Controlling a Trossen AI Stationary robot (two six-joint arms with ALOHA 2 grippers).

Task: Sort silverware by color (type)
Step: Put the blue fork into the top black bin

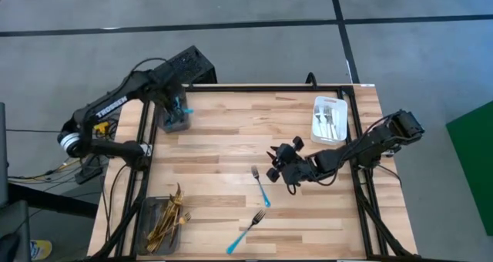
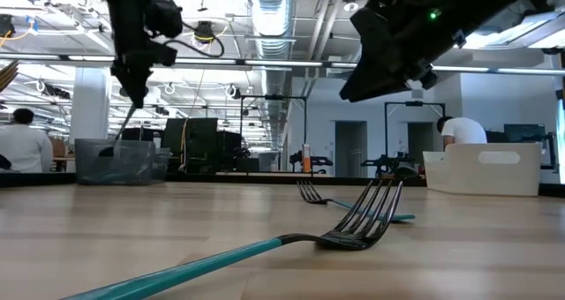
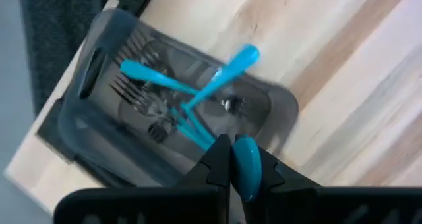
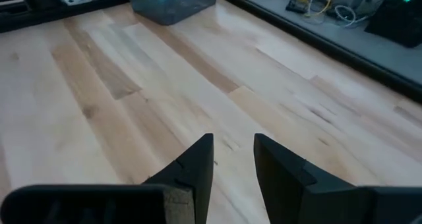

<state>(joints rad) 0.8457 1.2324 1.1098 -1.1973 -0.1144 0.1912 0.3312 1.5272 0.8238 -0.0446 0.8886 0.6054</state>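
My left gripper [image 1: 179,108] hangs over the grey tray [image 1: 164,125] at the table's far left corner, shut on a turquoise-handled fork [image 2: 125,123]. Other turquoise-handled forks [image 3: 198,85] lie crossed inside that tray. Two more turquoise-handled forks lie flat on the wood: one [image 1: 260,185] at the table's middle, one [image 1: 246,231] near the front edge. My right gripper [image 1: 273,163] hovers open just right of the middle fork, with nothing between its fingers [image 4: 198,161]. My left gripper pinches the fork's turquoise handle near its free end [image 3: 246,166] between its two fingers [image 3: 217,159]. The fingers come from above, pointing steeply down. The fork hangs tilted below them, tine end down inside the grey tray; whether it touches the tray's floor I cannot tell.
A tray of gold silverware [image 1: 166,220] sits at the near left corner. A white tray [image 1: 340,108] with silver forks stands at the far right. Bare wood lies between the trays. People sit in the room beyond the table [image 2: 459,132].
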